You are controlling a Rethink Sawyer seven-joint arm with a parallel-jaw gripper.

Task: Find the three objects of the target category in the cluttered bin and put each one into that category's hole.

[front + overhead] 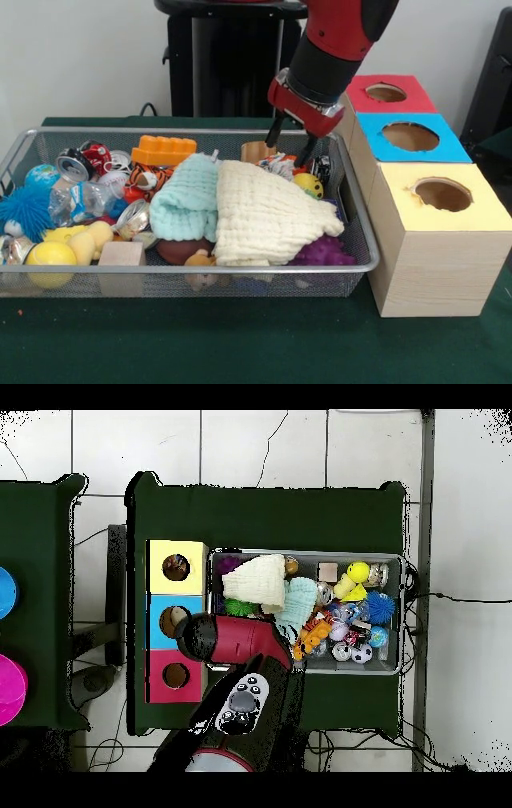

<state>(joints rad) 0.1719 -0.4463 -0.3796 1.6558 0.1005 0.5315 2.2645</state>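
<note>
The silver wire-mesh bin [192, 270] lies across the table, full of clutter; it also shows in the overhead view [401, 616]. One white wad with red and blue patches [278, 166] lies at the bin's far right, behind the cream cloth [268, 212]. My gripper [290, 144] hangs just above that wad, open and empty, one finger on each side. I see no other wads. The round hole [442, 194] in the yellow-topped box is to the right of the bin; it also shows in the overhead view [176, 567]. In the overhead view the arm [235, 639] hides the gripper.
A mint cloth [186, 200] lies beside the cream one. An orange brick [164, 150], crushed cans [76, 164], a blue spiky ball [24, 210], a yellow ball [50, 256], a wooden block [122, 256] and a purple spiky ball [324, 254] fill the bin. Blue-topped [410, 136] and red-topped [386, 93] boxes stand behind the yellow one.
</note>
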